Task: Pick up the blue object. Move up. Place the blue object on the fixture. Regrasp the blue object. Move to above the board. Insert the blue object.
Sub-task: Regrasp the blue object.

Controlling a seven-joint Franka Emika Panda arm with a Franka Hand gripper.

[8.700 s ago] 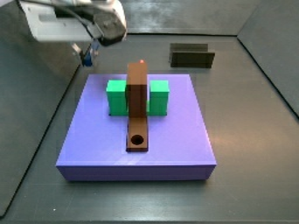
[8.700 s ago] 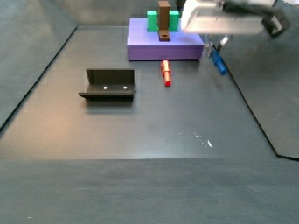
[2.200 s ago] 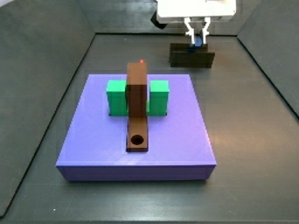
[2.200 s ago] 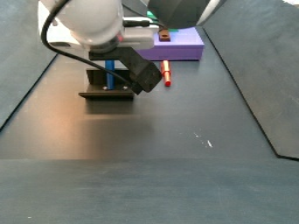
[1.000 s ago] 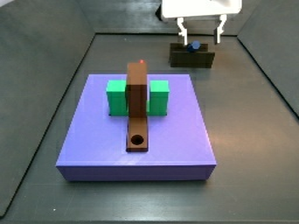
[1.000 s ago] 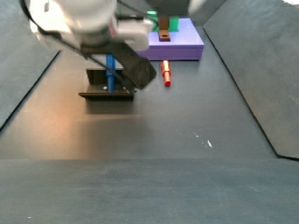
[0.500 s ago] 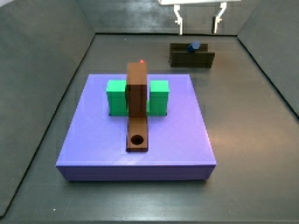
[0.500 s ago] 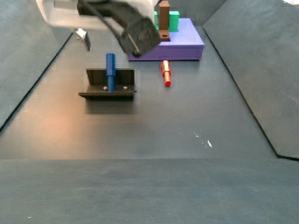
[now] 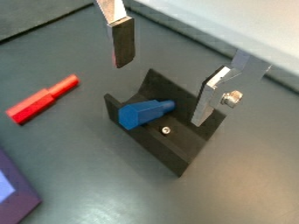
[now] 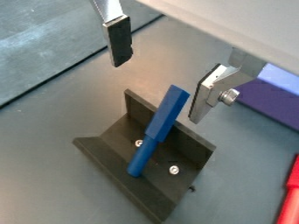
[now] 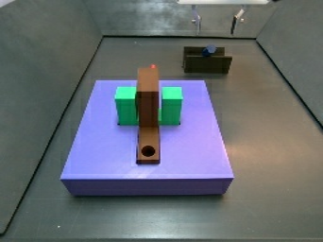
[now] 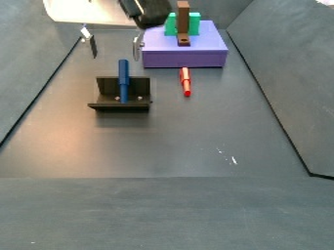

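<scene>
Placement is complete: the blue object is standing in the fixture, leaning against its back wall, as both wrist views show. Regrasping, moving above the board and inserting are outstanding. The gripper is hovering directly above the fixture, pointing down. Its fingers are standing wide apart and holding nothing, clear of the blue object. On the worktop, a red piece is lying at 3 o'clock from the fixture; the board is sitting at 1 o'clock, farther away.

My gripper hangs over a dark grey matte floor; grey walls rise at nine and three, perhaps metal.
</scene>
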